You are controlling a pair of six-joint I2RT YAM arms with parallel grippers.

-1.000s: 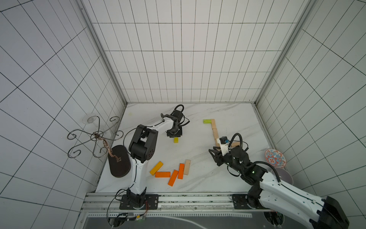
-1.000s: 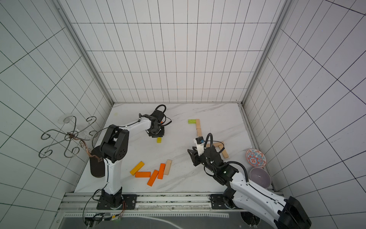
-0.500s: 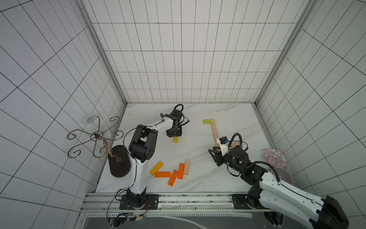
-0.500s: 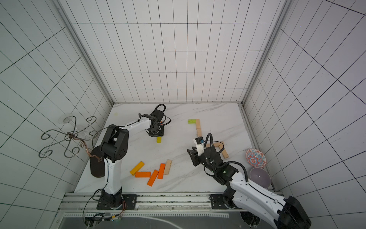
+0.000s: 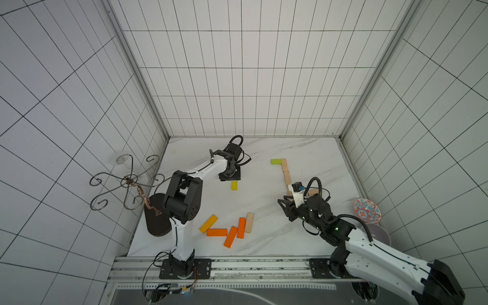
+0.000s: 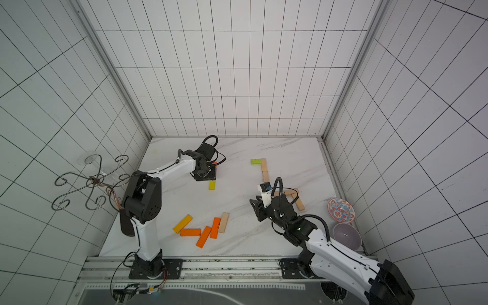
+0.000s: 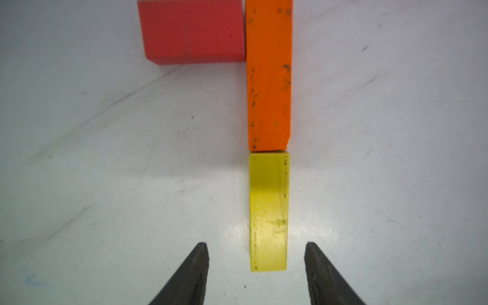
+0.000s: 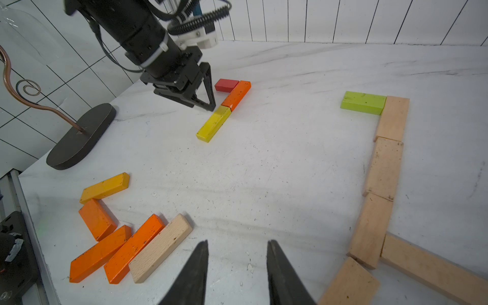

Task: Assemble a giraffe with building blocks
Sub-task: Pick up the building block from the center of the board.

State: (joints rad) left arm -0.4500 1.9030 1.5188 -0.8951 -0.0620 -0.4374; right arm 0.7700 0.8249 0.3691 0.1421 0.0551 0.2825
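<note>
Left pincer (image 7: 255, 245) has parted its jaws, freeing the small yellow wooden block (image 7: 268, 211) between them; placing seems finished. Next: rise straight up. Right pincer (image 8: 237, 243) slightly open, empty.

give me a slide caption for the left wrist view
Open left claw over a yellow block laid end to end with an orange block, red block beside the orange

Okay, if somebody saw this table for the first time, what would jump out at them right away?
Probably the colours against the white marble: a loose heap of orange blocks near the front edge, and a line of tan blocks capped by a green block toward the far right. Then the left pincer, open astride a yellow block that butts end to end against an orange block, left of centre at the back.
</note>
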